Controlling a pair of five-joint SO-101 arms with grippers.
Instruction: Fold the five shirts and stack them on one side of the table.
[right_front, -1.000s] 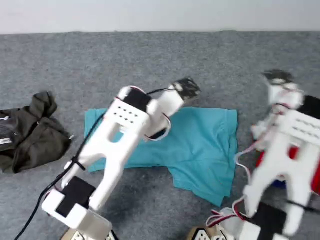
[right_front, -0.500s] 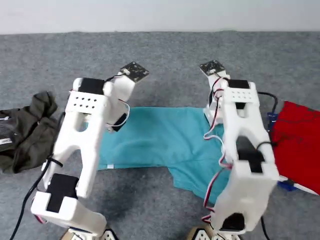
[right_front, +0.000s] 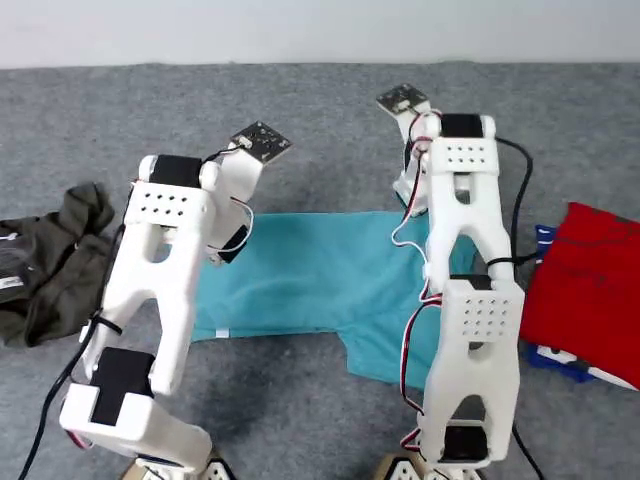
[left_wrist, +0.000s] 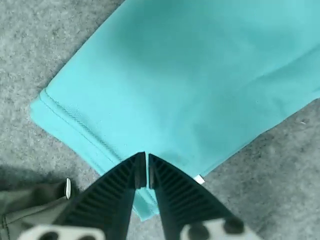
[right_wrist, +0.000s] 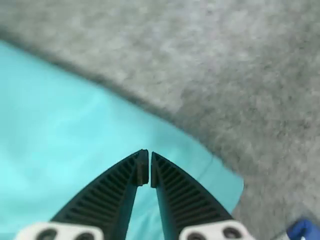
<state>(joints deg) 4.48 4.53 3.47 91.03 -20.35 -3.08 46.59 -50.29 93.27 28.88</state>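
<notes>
Teal shirt (right_front: 320, 275) is lying spread flat in the middle of the grey, carpet-covered worktop (right_front: 320, 120), its long axis running from side to side in front of both arms, with one flap trailing toward the near right. A small white tag (left_wrist: 200, 179) is sticking out of its hem, too small to read.

The left arm's fingers (left_wrist: 120, 182) are hanging just above the shirt's left end, pointing at the stitched hem close to the corner, and they are pressing almost together, leaving only a thin slit and gripping no cloth. The right arm's fingers (right_wrist: 115, 185) are sitting in the same pinched, empty state over the far right corner, close to where the cloth gives way to bare carpet. Each arm is thus covering its own end, so a fold along the long axis looks to be in preparation; both pairs would need to spread before taking a corner.

To the right, a red shirt (right_front: 585, 275) is resting folded on top of something blue (right_front: 555, 362). Well apart on the left, a dark olive garment (right_front: 60, 265) is lying crumpled, carrying a pale patch with no legible writing.
</notes>
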